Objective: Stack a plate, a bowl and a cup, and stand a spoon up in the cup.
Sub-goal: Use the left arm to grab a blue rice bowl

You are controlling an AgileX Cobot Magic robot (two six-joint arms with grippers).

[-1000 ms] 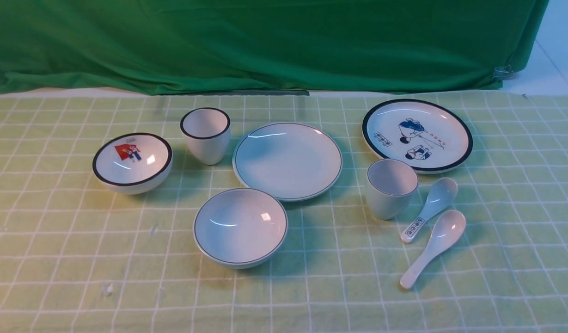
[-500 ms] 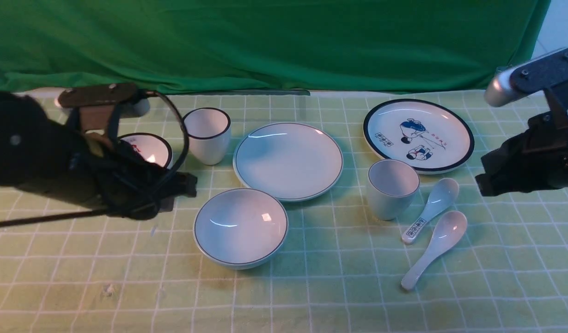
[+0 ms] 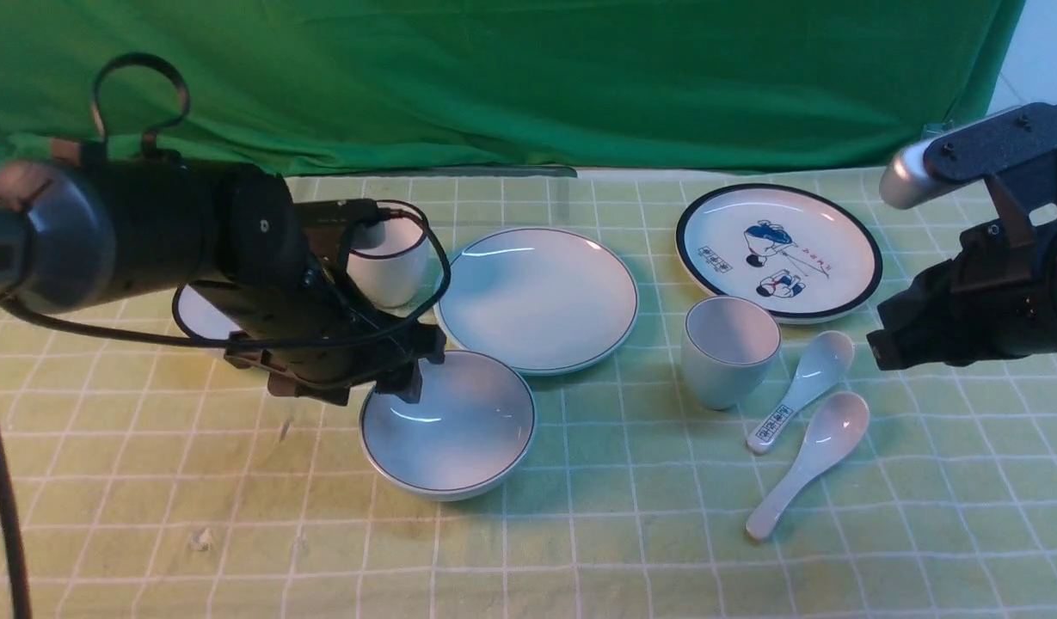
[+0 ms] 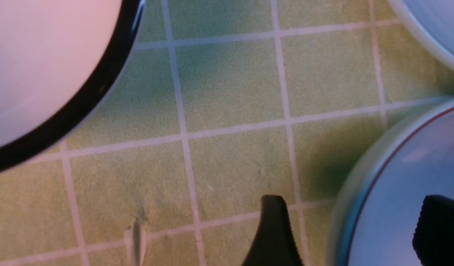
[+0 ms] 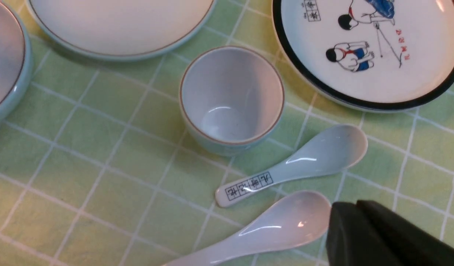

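Note:
The plain bowl (image 3: 459,430) sits on the cloth at front centre. Behind it lies the plain plate (image 3: 537,297). The plain cup (image 3: 728,348) stands upright to the right. The plain spoon (image 3: 808,464) lies in front of the printed spoon (image 3: 799,391). My left gripper (image 3: 390,385) is open and straddles the bowl's left rim. In the left wrist view the left gripper (image 4: 354,207) has one finger (image 4: 273,229) outside the bowl (image 4: 396,177) and the other inside. My right gripper (image 3: 882,348) hovers to the right of the spoons. In the right wrist view the right gripper (image 5: 345,210) is shut and empty beside the plain spoon (image 5: 271,229), near the cup (image 5: 232,98).
A black-rimmed cup (image 3: 390,262) stands behind my left arm. The black-rimmed bowl (image 3: 197,316) is mostly hidden by that arm. The cartoon plate (image 3: 777,249) lies at the back right. A green curtain closes the back.
Both arms have come into view. My left gripper has swung right and down onto the bowl's left rim. My right gripper has shifted slightly left.

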